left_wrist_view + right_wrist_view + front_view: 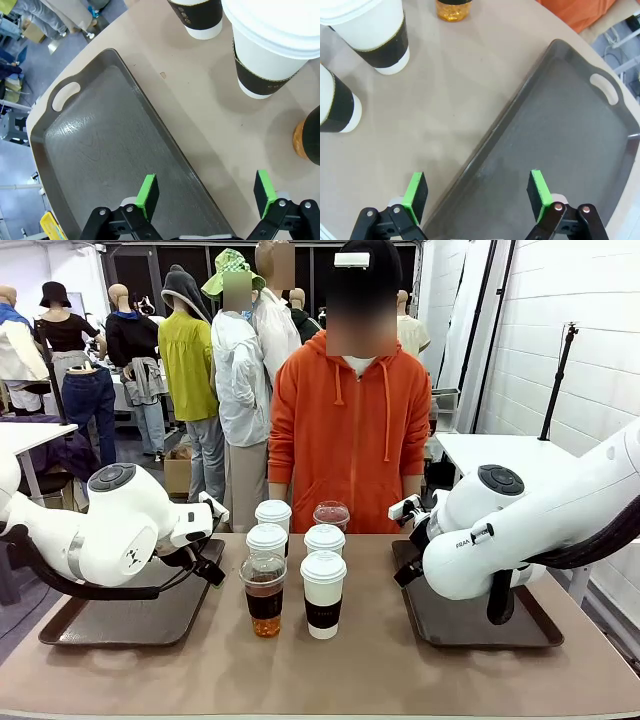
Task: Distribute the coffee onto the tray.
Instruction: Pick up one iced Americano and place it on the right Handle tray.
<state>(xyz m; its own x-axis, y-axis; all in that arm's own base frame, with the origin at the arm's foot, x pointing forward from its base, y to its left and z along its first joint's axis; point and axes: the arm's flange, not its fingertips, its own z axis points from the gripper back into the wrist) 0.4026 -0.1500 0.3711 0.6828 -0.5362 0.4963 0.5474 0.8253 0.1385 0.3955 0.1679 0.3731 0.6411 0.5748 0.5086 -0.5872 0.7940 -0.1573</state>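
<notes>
Coffee (323, 590) in a cluster at the middle of the tabletop (330, 680), both tools wide.

Four white paper cups (267, 538) with dark sleeves and two clear dome-lidded cups (263, 592) of brown drink stand close together on the tabletop, between the trays and in front of a person (345, 430) in orange at the far side. The left tool (206, 190) hangs with its green pads (147, 192) far apart and nothing between them, one pad over the left tray (90, 150), the other over the tabletop just beside the tray's rim. The right tool (477, 192) is equally wide and holds nothing. It is astride the rim of the right tray (560, 130), and two sleeved cups stand apart from it.
</notes>
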